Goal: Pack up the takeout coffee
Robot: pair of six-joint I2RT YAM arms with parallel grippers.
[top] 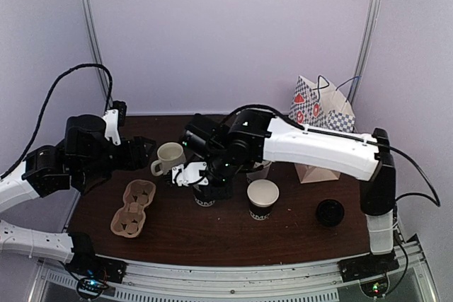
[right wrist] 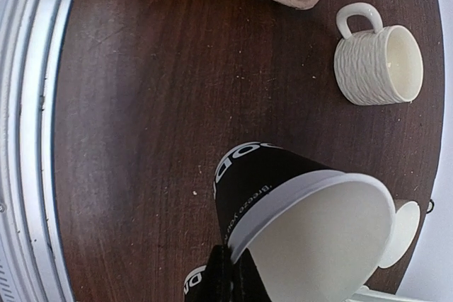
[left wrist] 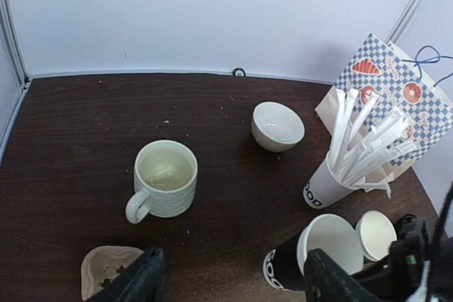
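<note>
Dark tabletop (top: 212,238) is bearing a cardboard carrier (top: 133,208). Right gripper (right wrist: 228,256) is pinching the rim of a black cup (right wrist: 272,175); lowering it upright into a well looks wisest. Left gripper (left wrist: 237,277) is gaping, empty.

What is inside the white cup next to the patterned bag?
The white cup holds white stirrers that stick out above its rim. They cover the cup's bottom, so nothing else inside can be judged.
</note>
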